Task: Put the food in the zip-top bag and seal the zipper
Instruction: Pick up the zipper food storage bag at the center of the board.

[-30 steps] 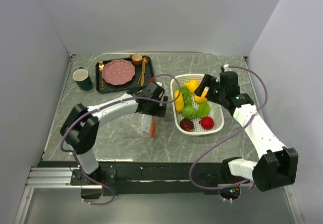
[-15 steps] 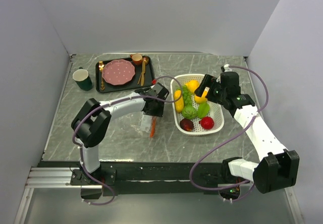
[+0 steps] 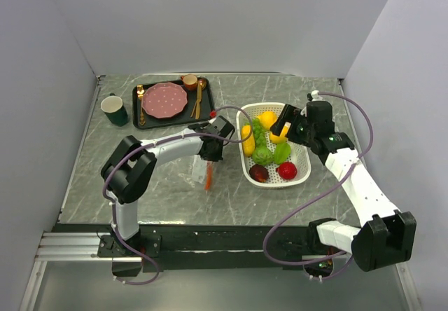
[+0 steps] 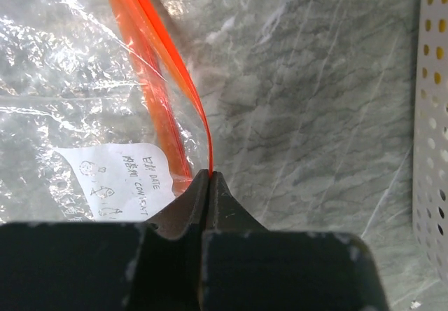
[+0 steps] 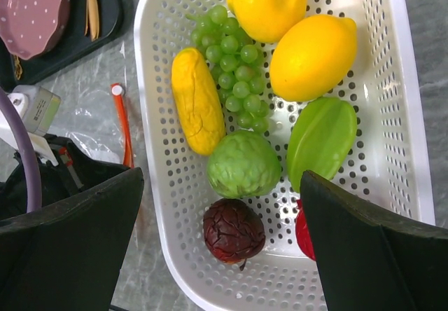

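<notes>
Reference point: the white perforated basket [image 5: 171,199].

Far left of the basket, close to the side wall, stands a dark green cup [image 3: 114,109]. Between that cup and the basket, toward the back, lies a black tray [image 3: 175,120]. It carries a pink speckled plate [image 3: 165,99], a gold fork [image 3: 140,104], a gold spoon [image 3: 199,99] and a small brown cup [image 3: 189,81].

Just left of the basket, the clear bag [image 4: 63,94] lies flat on the marble table [image 4: 315,80], with a white printed label [image 4: 119,178] on it. Its orange zipper [image 4: 157,59] runs along the edge nearest the basket. The left gripper [image 4: 210,180] is down partway along that strip, jaws pressed together and pinching it. In the left wrist view, two orange lips run apart away from the pinch.

All the food sits inside the basket. The yellow corn [image 5: 198,101] lies along the left wall, with the green grapes [image 5: 234,66] beside it. Two lemons [image 5: 313,55] occupy the far end. A knobbly green fruit [image 5: 243,164] sits at the centre, and a green star fruit [image 5: 322,139] lies to its right. At the near end are a dark purple piece [image 5: 234,230] and a red piece [image 3: 287,170]; the red one is partly hidden in the right wrist view.

The right gripper [image 3: 283,126] hangs above the basket's far right part. Its fingers [image 5: 70,241] are spread wide with nothing between them.
</notes>
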